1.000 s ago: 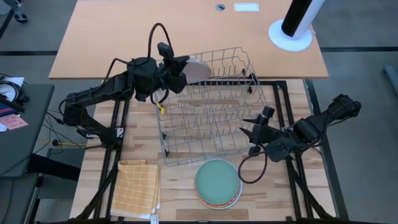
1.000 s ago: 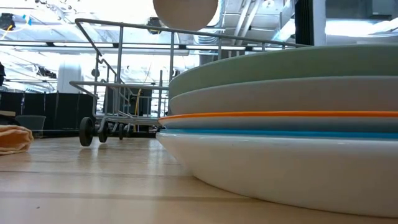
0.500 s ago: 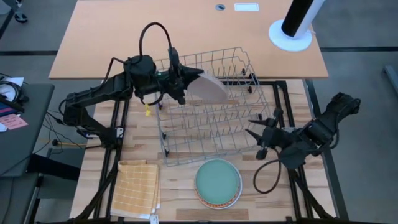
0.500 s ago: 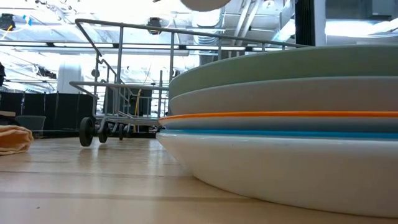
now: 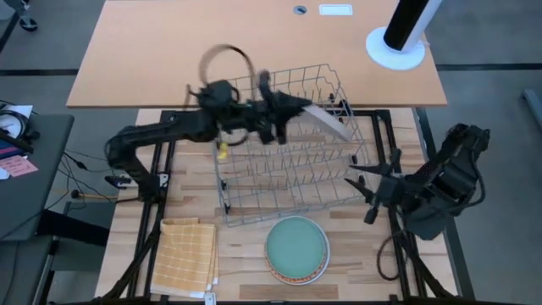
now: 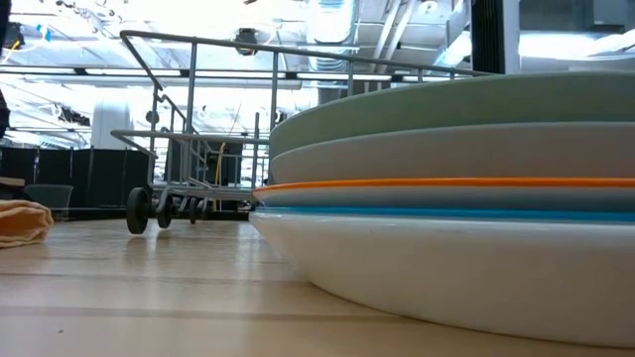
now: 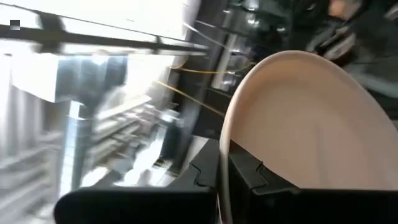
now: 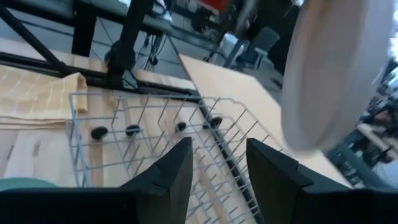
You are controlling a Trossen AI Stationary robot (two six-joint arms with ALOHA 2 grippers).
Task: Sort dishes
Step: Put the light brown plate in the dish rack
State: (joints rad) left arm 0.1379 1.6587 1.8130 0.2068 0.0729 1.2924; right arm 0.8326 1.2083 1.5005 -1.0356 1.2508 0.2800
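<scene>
My left gripper (image 5: 286,110) reaches over the grey wire rack (image 5: 288,157) and is shut on a beige-grey plate (image 5: 327,121), which hangs above the rack's far right part. The same plate (image 8: 336,68) shows in the right wrist view. A stack of plates (image 5: 296,247), pale teal-green on top, rests on the table near its front edge and fills the low view (image 6: 456,198). My right gripper (image 5: 373,180) is open just off the rack's right side with nothing between its fingers (image 8: 168,177). My left gripper pinches the beige-grey plate's rim (image 7: 222,146) between its two fingers, one finger (image 7: 255,177) on the hollow face and the other on the back. The fingers come roughly level from the table's left. The plate is lifted clear of the rack and stands tilted on edge.
A yellow checked cloth (image 5: 188,254) lies at the table's near left. A white round stand base (image 5: 395,47) sits on the far desk. The rack's upright wires (image 8: 155,134) stand between the two arms.
My left gripper has carried the beige-grey plate from the rack's far left corner toward the table's right, over the rack. The plate has turned more edge-on to the high view. My right gripper has drawn back toward the table's right edge, away from the rack.
</scene>
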